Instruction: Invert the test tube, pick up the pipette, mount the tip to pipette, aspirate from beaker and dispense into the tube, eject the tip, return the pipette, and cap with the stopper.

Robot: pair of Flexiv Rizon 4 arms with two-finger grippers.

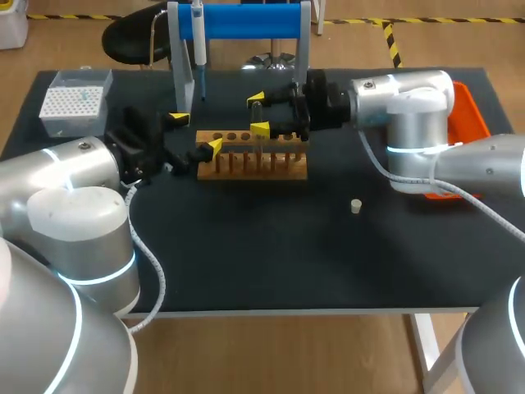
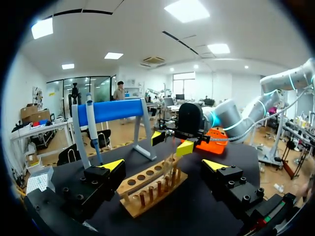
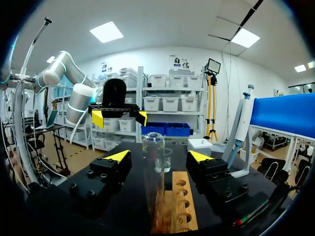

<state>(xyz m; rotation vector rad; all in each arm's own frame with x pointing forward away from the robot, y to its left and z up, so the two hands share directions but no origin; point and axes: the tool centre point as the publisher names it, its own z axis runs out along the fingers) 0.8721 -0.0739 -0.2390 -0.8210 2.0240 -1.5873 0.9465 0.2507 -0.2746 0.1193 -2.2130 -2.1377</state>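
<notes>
Upright, rounded end up, test tube point(image 3: 153, 177) stands between open right claw point(image 3: 158, 156); left claw point(image 2: 163, 164) open.

Overhead view; opposed wrist views sharing rack point(image 1: 246, 174)

Pipette point(image 1: 198, 41) on its stand point(image 1: 246, 20) blocks room behind rack point(image 1: 252, 168).

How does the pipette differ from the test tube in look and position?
The pipette hangs from the blue stand; the test tube stands on the wooden rack. The pipette is white; the test tube is clear. The test tube is between the right arm's open jaws; the pipette has no jaws around it. Both are upright.
</notes>
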